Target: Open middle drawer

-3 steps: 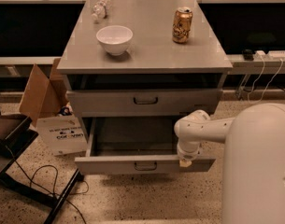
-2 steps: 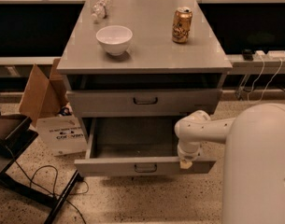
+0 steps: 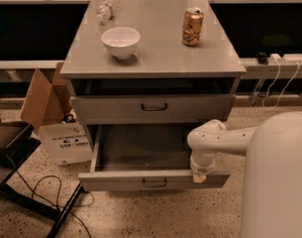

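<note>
Now the middle drawer (image 3: 116, 181) stands pulled out at lower centre, its grey tray showing, below the closed taller drawer (image 3: 200, 108). The pincer (image 3: 199, 176) points down at the right end of the open drawer's front edge; whether it is open or closed cannot be told. On the counter (image 3: 155, 61) sit a white bowl (image 3: 121, 41), a gold can (image 3: 192, 26) and a lying bottle (image 3: 105, 8). A cardboard box (image 3: 49, 113) stands at left beside the cabinet, and the white robot body (image 3: 276, 177) fills the lower right.

Glossy plastic end effector (image 3: 199, 175) at matt metal middle drawer (image 3: 116, 181) front.
</note>
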Robot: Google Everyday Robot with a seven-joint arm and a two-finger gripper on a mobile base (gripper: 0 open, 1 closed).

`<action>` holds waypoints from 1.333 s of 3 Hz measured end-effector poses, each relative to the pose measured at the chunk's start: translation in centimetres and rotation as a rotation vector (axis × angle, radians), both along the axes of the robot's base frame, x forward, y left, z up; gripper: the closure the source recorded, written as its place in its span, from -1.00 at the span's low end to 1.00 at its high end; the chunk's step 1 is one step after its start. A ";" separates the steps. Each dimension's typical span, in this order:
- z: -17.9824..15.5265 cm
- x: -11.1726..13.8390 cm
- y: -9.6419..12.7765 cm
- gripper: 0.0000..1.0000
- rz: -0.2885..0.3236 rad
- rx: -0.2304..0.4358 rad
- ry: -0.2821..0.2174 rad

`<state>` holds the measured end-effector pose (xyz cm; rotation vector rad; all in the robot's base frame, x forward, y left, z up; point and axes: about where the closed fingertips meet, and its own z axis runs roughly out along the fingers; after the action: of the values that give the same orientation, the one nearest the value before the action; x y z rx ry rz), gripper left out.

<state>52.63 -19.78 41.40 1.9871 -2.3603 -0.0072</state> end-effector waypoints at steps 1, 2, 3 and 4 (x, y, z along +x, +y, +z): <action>0.6 -0.7 0.5 1.00 -0.020 0.028 -0.006; 3.1 -3.1 1.9 1.00 0.006 0.113 -0.033; 3.4 -3.7 1.6 1.00 0.004 0.116 -0.029; 3.9 -5.6 0.6 1.00 -0.006 0.120 -0.017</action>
<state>47.07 -19.14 45.33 2.0393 -2.4300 -0.1358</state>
